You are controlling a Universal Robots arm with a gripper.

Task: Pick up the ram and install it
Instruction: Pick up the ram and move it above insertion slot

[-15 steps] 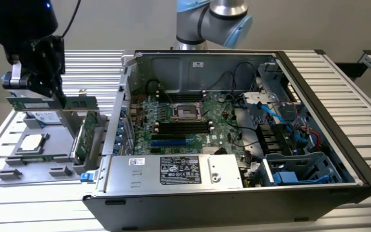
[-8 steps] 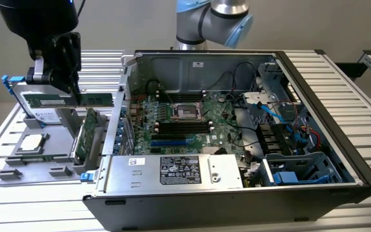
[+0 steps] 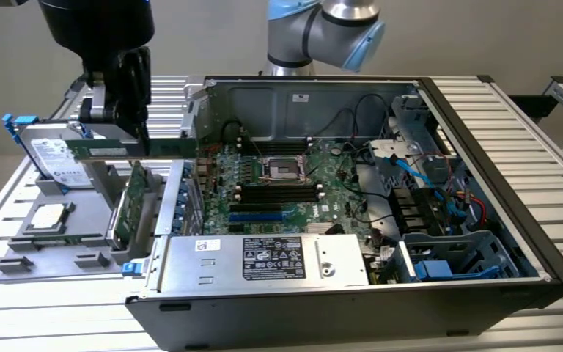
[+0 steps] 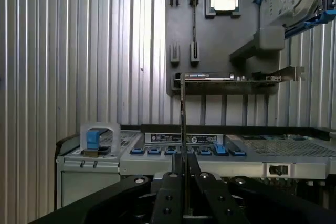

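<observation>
My gripper [image 3: 115, 138] hangs above the grey holder plate [image 3: 27, 246] at the exterior view's left, just outside the open computer case [image 3: 516, 213]. It is shut on the ram [image 3: 164, 149], a long green stick held level and on edge, with one end reaching towards the case wall. In the wrist view the ram [image 4: 182, 108] appears edge-on as a thin line running out from between the fingers [image 4: 202, 182] of the gripper [image 4: 184, 177]. The black memory slots [image 3: 279, 194] lie on the motherboard inside the case, to the right of the gripper in the exterior view.
On the holder plate sit a hard drive [image 3: 55, 158], a processor [image 3: 49, 216] and a green expansion card [image 3: 130, 205] standing on edge. The power supply [image 3: 262, 260] fills the case's near side. Cables and a blue drive cage [image 3: 457, 257] crowd its right side.
</observation>
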